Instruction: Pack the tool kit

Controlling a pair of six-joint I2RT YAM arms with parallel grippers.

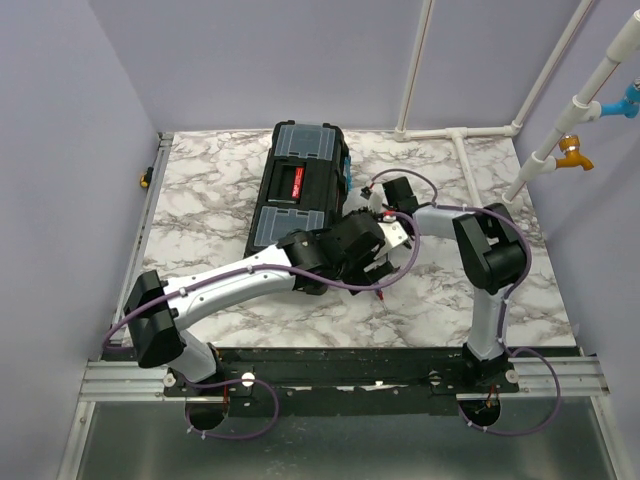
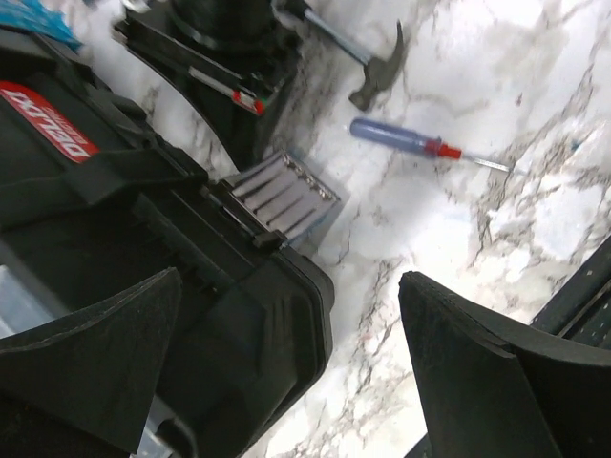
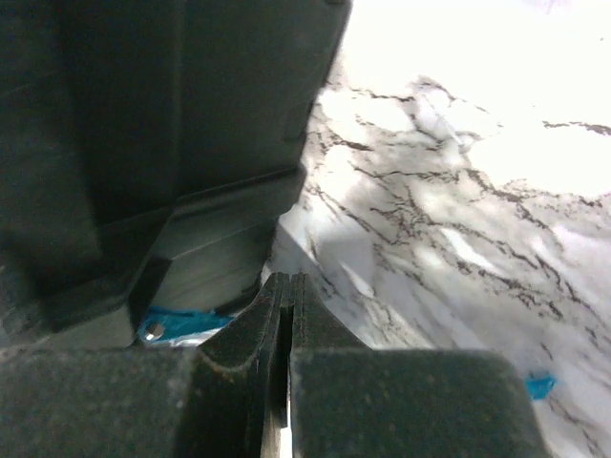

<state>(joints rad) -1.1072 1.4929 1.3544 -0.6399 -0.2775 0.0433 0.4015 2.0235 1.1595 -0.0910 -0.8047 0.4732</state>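
Veined white marble table (image 1: 200,210) carries your ribbed black plastic toolbox (image 1: 318,172) mid-table; your left gripper (image 2: 291,286) gapes wide, empty, at its near corner; your right gripper (image 3: 289,286) is pinched together beside the toolbox.

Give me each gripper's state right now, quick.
Left gripper: open wide, holding nothing, at a corner of the toolbox.
Right gripper: shut, empty.
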